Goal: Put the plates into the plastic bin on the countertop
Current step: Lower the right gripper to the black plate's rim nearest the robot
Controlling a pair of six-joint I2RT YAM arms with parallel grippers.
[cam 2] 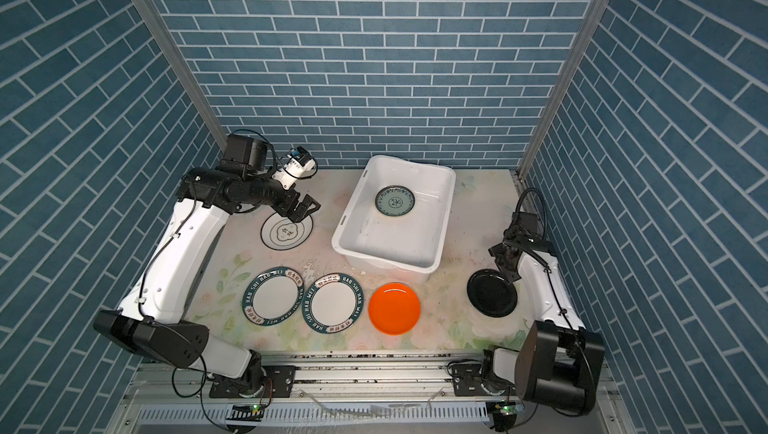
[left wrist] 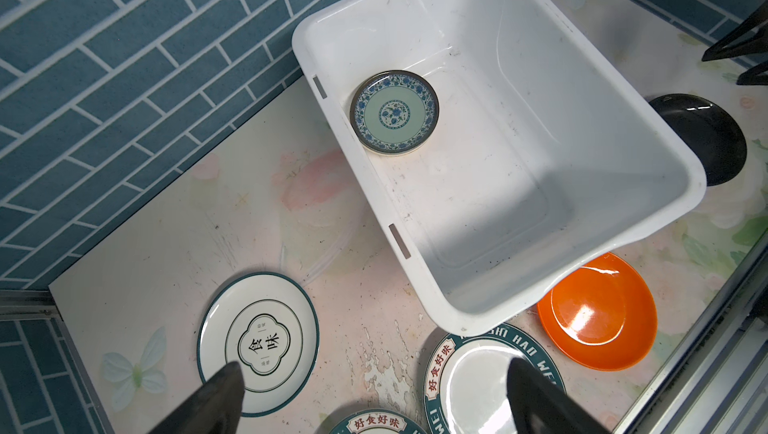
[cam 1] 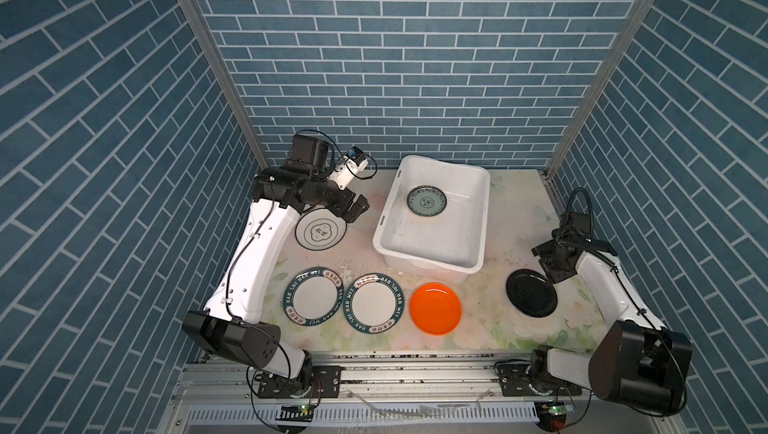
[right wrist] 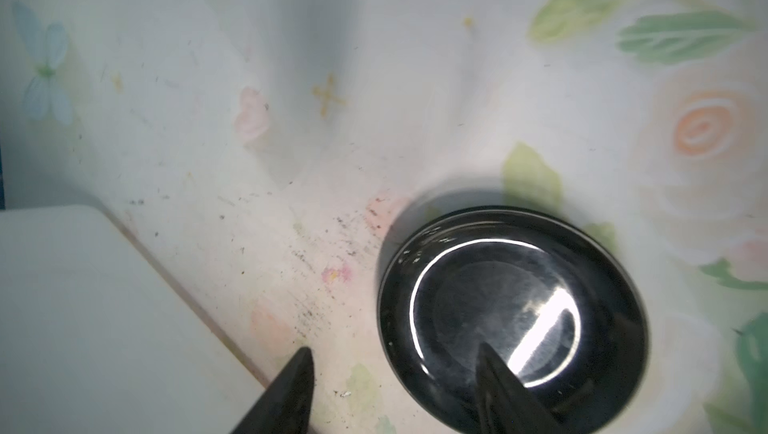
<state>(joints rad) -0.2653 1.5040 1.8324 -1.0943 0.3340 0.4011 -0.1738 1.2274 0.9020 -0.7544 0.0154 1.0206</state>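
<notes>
Pickup step, I'd say: right gripper [right wrist: 394,346] still opening above the glossy round black plate [right wrist: 498,286], needs to line up and lower to the rim next; left gripper [left wrist: 374,361] hangs wide open.

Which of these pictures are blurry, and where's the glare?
Right wrist view: soft and smeared throughout, a bright glare streak on the black plate. Left wrist view: sharp, a glare spot on the orange plate. Both top views: sharp, evenly lit.

Orange plate [cam 1: 435,308], black plate [cam 1: 530,294], white bin [cam 1: 432,245]
</notes>
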